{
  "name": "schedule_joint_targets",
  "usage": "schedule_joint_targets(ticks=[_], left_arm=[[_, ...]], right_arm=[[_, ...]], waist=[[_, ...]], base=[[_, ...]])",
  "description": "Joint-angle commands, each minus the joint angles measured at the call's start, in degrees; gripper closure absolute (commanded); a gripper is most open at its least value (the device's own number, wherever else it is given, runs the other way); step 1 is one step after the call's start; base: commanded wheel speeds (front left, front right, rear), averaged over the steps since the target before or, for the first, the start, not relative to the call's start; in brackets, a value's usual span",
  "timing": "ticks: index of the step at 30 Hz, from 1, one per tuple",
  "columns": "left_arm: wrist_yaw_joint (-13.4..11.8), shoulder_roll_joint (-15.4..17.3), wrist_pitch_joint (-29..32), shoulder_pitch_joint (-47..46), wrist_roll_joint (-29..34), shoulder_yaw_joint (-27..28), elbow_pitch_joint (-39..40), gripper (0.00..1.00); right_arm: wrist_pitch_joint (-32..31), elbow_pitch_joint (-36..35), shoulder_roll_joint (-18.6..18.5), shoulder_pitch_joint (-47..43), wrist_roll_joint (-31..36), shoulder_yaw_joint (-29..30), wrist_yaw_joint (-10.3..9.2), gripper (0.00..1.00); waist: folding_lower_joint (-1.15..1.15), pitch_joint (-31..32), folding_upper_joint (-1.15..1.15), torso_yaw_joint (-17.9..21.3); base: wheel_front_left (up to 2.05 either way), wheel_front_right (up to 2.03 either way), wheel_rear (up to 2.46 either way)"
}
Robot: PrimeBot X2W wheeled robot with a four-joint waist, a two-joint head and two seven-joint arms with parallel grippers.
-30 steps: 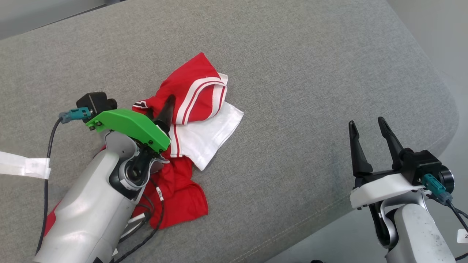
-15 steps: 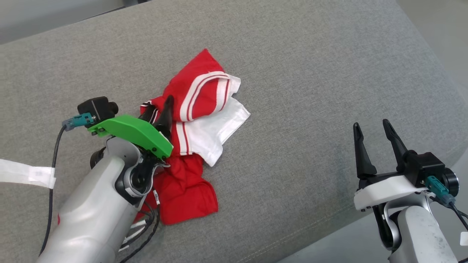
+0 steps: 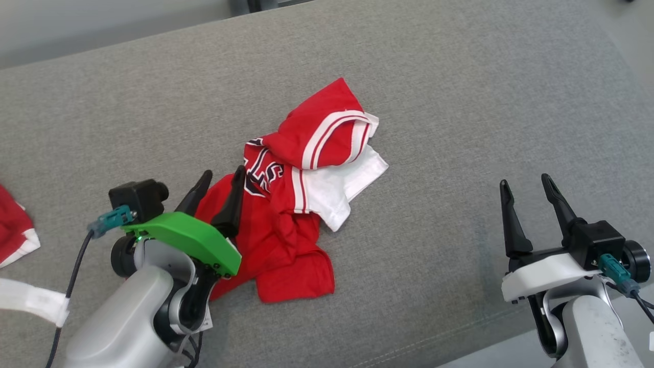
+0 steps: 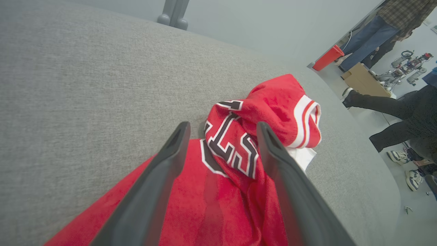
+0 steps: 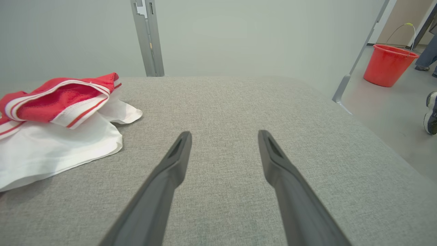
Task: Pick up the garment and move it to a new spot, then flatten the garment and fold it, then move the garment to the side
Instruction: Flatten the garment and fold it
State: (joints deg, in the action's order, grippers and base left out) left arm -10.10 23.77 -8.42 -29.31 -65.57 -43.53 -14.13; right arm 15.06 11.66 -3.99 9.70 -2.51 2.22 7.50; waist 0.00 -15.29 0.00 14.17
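We see the garment (image 3: 286, 225), a red jersey with white trim and dark-edged lettering, lying crumpled near the middle of the grey fabric-covered tabletop (image 3: 460, 102). One red part with white stripes is bunched up at its far end, and a white panel spreads out toward the robot's right. The left pincer (image 3: 223, 173) sits at the garment's near-left edge with its two dark fingers spread apart and nothing gripped between them. In the left wrist view the left pincer (image 4: 222, 125) straddles red cloth of the garment (image 4: 222, 191) with the lettering just ahead of the tips; we cannot tell whether the fingers touch the fabric. The right pincer (image 3: 525, 180) hangs well apart from the garment near the tabletop's right edge, its fingers also spread and empty. In the right wrist view the right pincer (image 5: 224, 133) points across bare grey fabric, with the garment (image 5: 58, 143) off to that view's left. A second red-and-white cloth (image 3: 13, 230) lies at the tabletop's far left, and a red bucket (image 5: 389, 65) stands on the floor beyond.
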Motion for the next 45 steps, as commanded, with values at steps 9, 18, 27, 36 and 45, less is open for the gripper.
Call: schedule_joint_targets(ticks=[9, 18, 27, 36, 45], left_arm=[[-6.2, 4.8, -5.9, 6.9, 7.5, 1.4, 3.6, 0.00], [-6.1, 3.6, -6.8, 13.9, 11.1, 5.5, 3.7, 0.00], [-3.6, -0.8, -6.8, 22.1, 15.7, 10.1, 2.2, 0.00], [2.9, -4.0, -4.2, 17.4, 13.9, 7.7, -6.5, 0.00], [4.9, -4.0, -2.9, 14.3, 12.8, 8.0, -13.1, 0.54]], right_arm=[[0.2, -1.6, -1.2, -0.9, 1.1, -1.1, -0.02, 0.00], [0.2, -0.9, -2.3, -1.5, 1.1, -1.5, -0.02, 0.00], [0.2, -0.9, -3.0, -2.5, 1.0, -1.3, -0.02, 0.00], [0.2, -0.4, -3.1, -1.1, 0.5, -2.3, -0.02, 0.00], [0.2, -0.3, -2.7, -1.1, 0.2, -1.4, -0.02, 0.00]], waist=[[0.00, 4.1, 0.00, -8.6], [0.00, 6.9, 0.00, -12.9], [0.00, 8.0, 0.00, -14.5], [0.00, 6.2, 0.00, -13.0], [0.00, 4.9, 0.00, -9.3]], base=[[0.00, 0.00, 0.00], [0.00, 0.00, 0.00], [0.00, 0.00, 0.00], [0.00, 0.00, 0.00], [0.00, 0.00, 0.00]])
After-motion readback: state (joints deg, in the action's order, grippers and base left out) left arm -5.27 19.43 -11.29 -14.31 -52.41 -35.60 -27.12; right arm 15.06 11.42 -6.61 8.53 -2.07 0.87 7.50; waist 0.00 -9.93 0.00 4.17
